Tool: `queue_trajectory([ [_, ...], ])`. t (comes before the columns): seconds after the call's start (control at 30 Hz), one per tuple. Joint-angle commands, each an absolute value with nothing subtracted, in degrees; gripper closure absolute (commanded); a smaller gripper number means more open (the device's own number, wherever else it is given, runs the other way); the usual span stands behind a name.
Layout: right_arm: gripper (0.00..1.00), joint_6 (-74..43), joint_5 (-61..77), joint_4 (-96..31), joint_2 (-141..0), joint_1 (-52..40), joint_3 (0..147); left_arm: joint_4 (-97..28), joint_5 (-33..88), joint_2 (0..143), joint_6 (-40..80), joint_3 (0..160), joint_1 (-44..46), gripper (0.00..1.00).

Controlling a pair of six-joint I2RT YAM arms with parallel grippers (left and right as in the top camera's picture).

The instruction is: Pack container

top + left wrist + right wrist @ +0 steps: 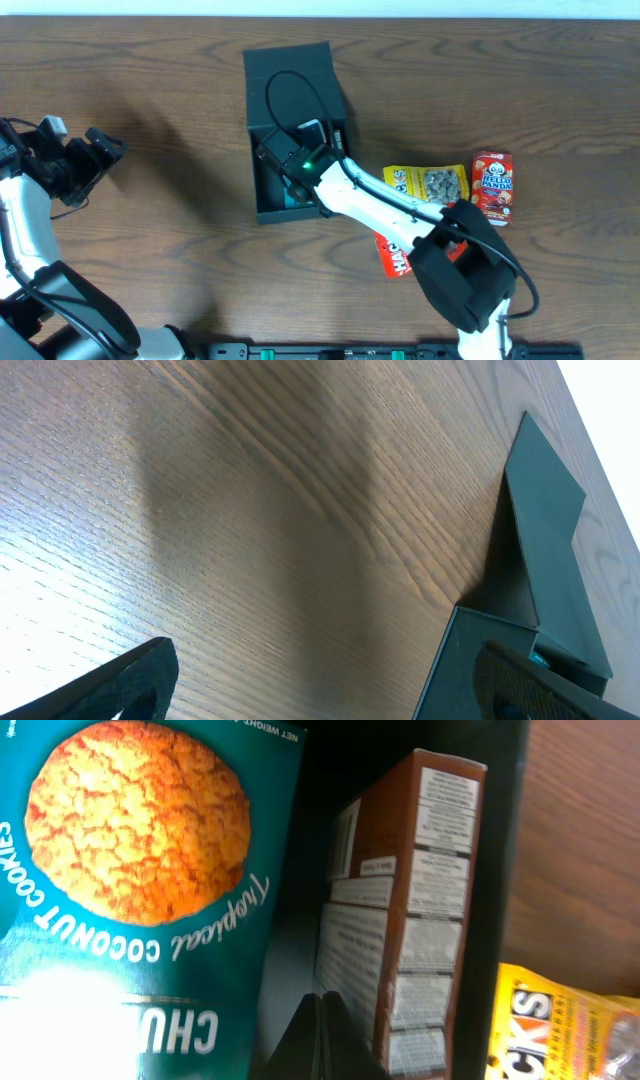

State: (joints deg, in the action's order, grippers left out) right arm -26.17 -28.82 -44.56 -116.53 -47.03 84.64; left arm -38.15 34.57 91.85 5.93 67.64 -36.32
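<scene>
the open container (288, 80) sits just toward twelve o'clock of table centre, the right gripper (321, 1030) clenched empty inside it beside a teal cookie box (130, 890); at nine o'clock, the left gripper (92, 165) hangs spread wide, grasping nothing.

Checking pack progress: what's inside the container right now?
A teal coconut cookies packet and a brown carton on edge beside it, with the shut right gripper between them. The arm hides the rest of the container floor from overhead.
</scene>
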Motion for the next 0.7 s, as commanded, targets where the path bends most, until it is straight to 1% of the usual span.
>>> queue_trajectory([
  [0.0,0.98,-27.42,-27.62,-43.77,-118.45,-45.54,84.64,-38.3,35.4,90.89,5.1,68.82,-36.58,0.05],
  [0.27,0.98,-27.4,-25.08,-42.59,-120.01,-43.66,84.64,-38.3,34.87,90.89,5.08,68.82,-36.58,0.05],
  [0.53,0.98,-25.63,-11.7,-38.61,-120.03,-43.18,84.64,-38.3,34.3,90.89,5.1,68.82,-36.58,0.05],
  [0.67,0.98,-25.63,-8.08,-37.47,-120.03,-43.2,84.64,-38.3,34.11,90.89,5.1,68.82,-36.58,0.05],
])
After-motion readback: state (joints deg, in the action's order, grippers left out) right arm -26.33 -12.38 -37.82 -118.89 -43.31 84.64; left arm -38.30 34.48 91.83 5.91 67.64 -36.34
